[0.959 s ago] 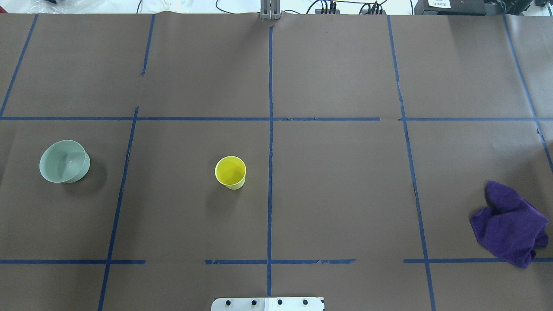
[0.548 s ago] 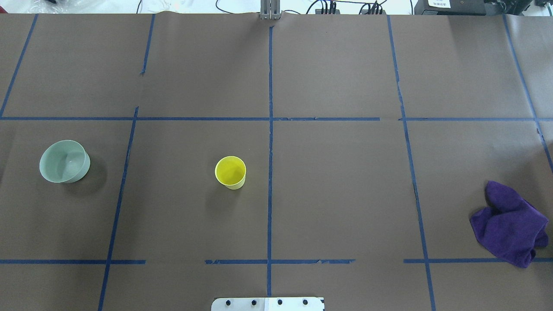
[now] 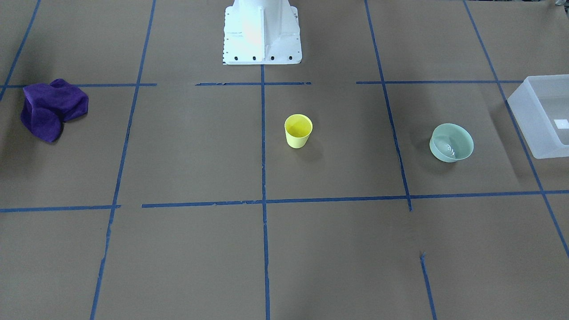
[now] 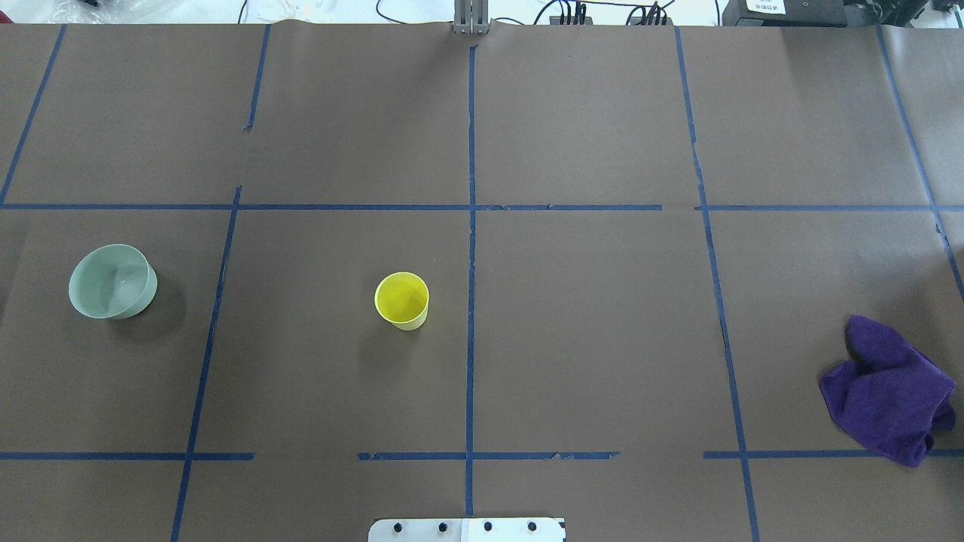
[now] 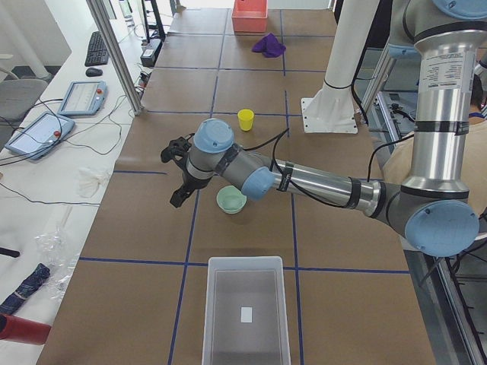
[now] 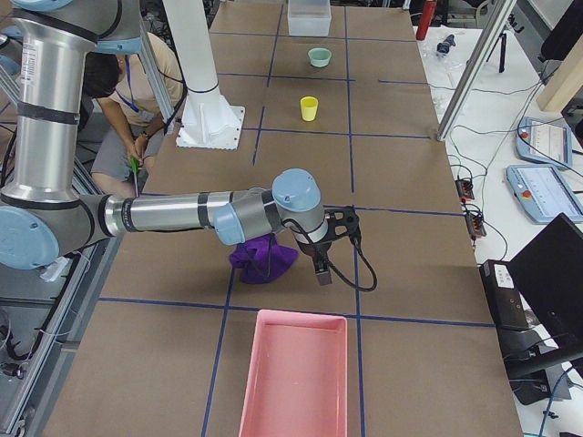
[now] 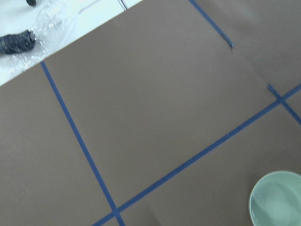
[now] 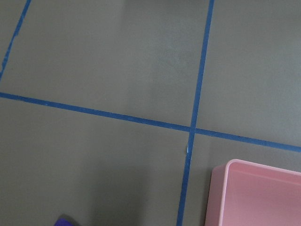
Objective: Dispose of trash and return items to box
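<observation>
A small yellow cup (image 4: 402, 299) (image 3: 298, 131) stands upright near the table's middle. The frosted box (image 3: 540, 111) (image 5: 245, 312) sits at the table's left end with nothing showing inside. I cannot tell which thing is trash. Only the side views show the grippers. The left gripper (image 5: 177, 199) hangs over the table just beyond a pale green bowl (image 5: 231, 200) (image 4: 111, 281). Beside a crumpled purple cloth (image 6: 264, 255) (image 4: 889, 388) hangs the right gripper (image 6: 321, 273). Both grippers are open.
A pink bin (image 6: 293, 378) (image 8: 254, 195) lies at the table's right end, near the cloth. The robot's white base (image 3: 261, 31) stands at mid table edge. A person (image 6: 137, 100) crouches behind the robot. Blue tape lines grid the brown table cover.
</observation>
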`<state>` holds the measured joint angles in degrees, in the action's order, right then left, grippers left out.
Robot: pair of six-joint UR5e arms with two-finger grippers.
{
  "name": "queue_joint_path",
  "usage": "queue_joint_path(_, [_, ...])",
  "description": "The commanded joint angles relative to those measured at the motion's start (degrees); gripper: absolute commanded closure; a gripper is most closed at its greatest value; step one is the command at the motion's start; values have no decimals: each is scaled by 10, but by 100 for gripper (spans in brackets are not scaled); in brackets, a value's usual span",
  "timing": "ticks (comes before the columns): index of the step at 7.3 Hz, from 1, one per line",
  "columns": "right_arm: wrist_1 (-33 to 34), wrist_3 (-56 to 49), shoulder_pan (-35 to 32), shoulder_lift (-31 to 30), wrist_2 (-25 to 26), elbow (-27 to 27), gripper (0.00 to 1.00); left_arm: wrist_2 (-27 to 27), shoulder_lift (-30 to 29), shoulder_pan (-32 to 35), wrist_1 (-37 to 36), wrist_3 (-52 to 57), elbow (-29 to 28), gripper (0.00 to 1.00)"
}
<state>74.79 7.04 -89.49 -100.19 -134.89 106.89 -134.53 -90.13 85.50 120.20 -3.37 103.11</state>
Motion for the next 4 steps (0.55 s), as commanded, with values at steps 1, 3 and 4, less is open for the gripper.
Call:
queue_joint_path(1, [-21, 16, -1, 2, -12, 2, 0, 2, -8, -46, 112, -253, 16, 0])
queue_joint_path(3, [-140, 22, 1, -13, -13, -26, 0, 97, -40, -185, 110, -387, 92, 0])
queue_joint_path(4, [-153, 36, 4, -13, -13, -26, 0, 102, -57, -239, 107, -460, 98, 0])
